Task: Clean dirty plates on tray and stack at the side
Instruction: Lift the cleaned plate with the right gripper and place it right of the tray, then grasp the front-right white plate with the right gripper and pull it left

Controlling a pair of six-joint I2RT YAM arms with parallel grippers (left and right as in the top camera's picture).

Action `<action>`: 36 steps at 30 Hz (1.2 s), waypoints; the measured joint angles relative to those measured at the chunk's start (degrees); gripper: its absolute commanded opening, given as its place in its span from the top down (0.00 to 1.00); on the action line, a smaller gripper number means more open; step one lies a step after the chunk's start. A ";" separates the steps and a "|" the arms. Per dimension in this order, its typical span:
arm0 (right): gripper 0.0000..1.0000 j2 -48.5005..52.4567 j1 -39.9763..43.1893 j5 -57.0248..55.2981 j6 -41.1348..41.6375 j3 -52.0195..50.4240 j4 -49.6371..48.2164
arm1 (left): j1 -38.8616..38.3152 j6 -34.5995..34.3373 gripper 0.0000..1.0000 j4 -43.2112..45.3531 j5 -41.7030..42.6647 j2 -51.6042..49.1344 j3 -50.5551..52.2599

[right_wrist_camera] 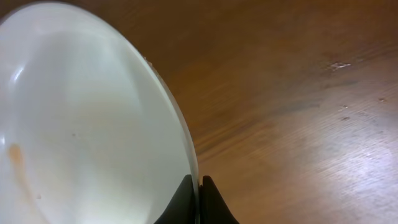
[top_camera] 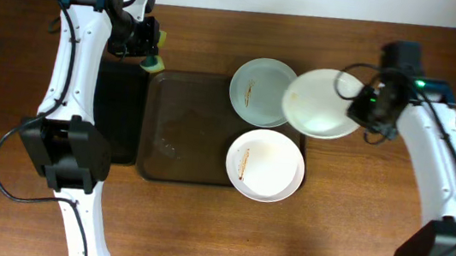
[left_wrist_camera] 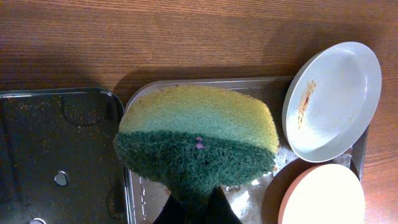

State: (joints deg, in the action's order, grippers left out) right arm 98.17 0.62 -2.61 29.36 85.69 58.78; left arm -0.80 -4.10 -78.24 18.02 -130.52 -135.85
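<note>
My right gripper is shut on the rim of a white plate and holds it lifted off the tray, right of the pale mint plate. In the right wrist view the plate fills the left, with a faint orange smear, and the fingers pinch its edge. My left gripper is shut on a yellow and green sponge above the tray's far left corner. The mint plate and another white plate lie on the brown tray, each with an orange-brown smear.
A smaller black tray lies just left of the brown tray; it also shows in the left wrist view. Bare wooden table lies to the right of the plates. The white plate on the tray overhangs its front right corner.
</note>
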 measured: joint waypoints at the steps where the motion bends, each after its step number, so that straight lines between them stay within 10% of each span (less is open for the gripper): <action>1: 0.96 -0.15 5.70 1.20 -0.04 -3.13 -1.36 | 0.02 0.00 0.99 0.02 -0.02 0.00 0.00; 6: 0.95 -0.52 20.46 1.62 -0.31 -19.02 -19.04 | 0.02 0.00 0.99 1.31 -0.02 0.00 0.00; 8: 0.20 -0.46 21.20 1.66 -0.22 -21.00 -22.25 | 0.02 0.00 0.99 1.81 -0.04 0.00 0.00; 9: 0.17 -0.46 21.20 1.88 -0.24 -21.16 -22.01 | 0.00 0.00 0.99 1.79 -0.02 0.00 0.00; 17: 0.33 -6.05 5.05 16.02 -8.74 -10.62 1.33 | 0.00 0.00 0.99 2.01 -0.02 0.00 0.00; 28: 0.66 8.74 -14.80 6.86 -3.26 -14.78 -3.74 | 0.02 0.00 0.99 1.95 -0.02 0.00 0.00; 30: 0.89 12.37 -14.93 5.84 -4.31 -14.80 -3.74 | 0.02 0.00 0.99 1.99 -0.04 0.00 0.00; 36: 0.93 11.89 -17.86 5.16 -5.97 -13.79 -1.73 | 0.00 0.00 0.99 1.99 -0.02 0.00 0.00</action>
State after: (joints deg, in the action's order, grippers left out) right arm 110.06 -17.23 2.55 23.40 71.90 57.06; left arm -0.80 -4.10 -76.25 18.00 -130.52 -135.85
